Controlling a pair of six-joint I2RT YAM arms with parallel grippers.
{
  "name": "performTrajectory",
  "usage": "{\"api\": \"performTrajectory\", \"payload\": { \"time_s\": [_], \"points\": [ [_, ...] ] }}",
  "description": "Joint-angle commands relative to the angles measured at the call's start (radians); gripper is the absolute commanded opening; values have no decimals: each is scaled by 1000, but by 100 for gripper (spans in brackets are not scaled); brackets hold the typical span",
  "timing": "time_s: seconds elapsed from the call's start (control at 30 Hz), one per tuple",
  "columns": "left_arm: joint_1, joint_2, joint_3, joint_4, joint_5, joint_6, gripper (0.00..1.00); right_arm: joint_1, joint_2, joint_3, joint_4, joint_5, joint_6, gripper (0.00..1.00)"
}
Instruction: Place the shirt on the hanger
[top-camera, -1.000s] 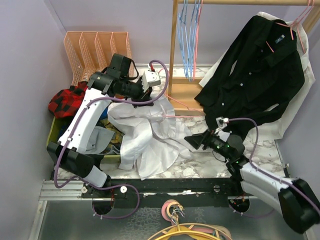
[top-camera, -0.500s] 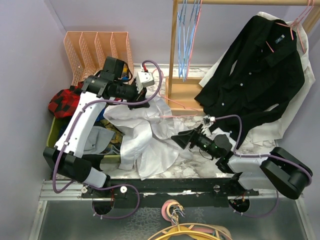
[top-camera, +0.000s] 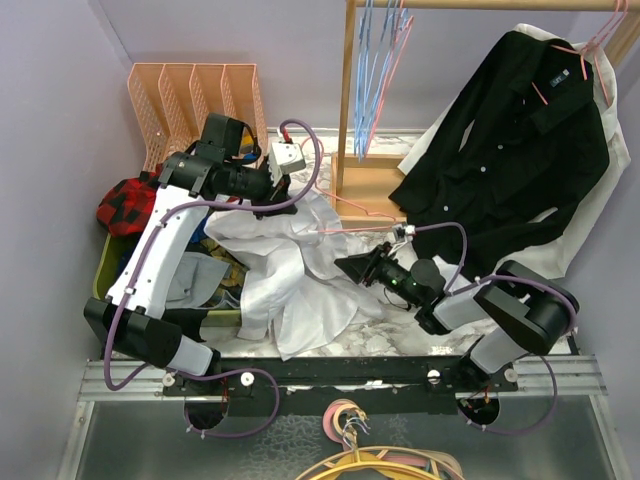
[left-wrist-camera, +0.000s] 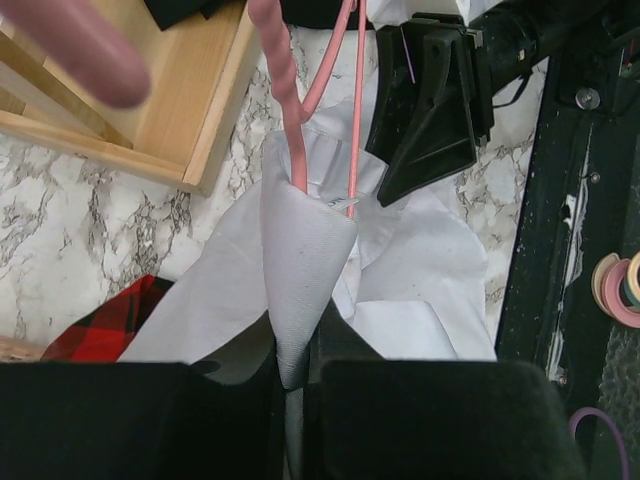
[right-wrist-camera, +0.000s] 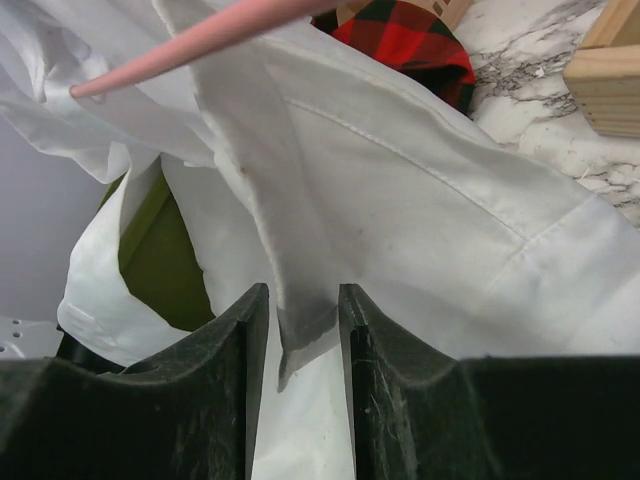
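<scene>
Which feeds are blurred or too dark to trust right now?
Left wrist: thick pink tube near the lens is blurred; left claw is featureless black. Right wrist: large white thin-fabric shirt is sharp, well lit. Top external: sharp, even light.

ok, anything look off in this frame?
Yes. The shirt is bunched in a heap mid-table rather than spread out, and the hanger only pokes into a fold of it. The left gripper pinches a cone of fabric. The right gripper has only an edge strip between its fingers.
</scene>
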Motion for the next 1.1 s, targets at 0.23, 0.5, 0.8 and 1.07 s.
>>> {"api": "performTrajectory", "payload": {
  "time_s": [0.23,0.5,0.8,1.07],
  "points": [
    [12,-15,87,-52,-31,56,0,7,43,-6,102,19,9,2],
    [12,29,338,-269,-98,201,0,0,-205,-44,-157,186,-117,1],
    [-9,27,447,-345,-225,275,0,-212,-500,-29,-535,68,-226,1],
    [-142,13,348,-212,-584,250,0,-248,-506,160,-852,-58,-291,1]
  ]
}}
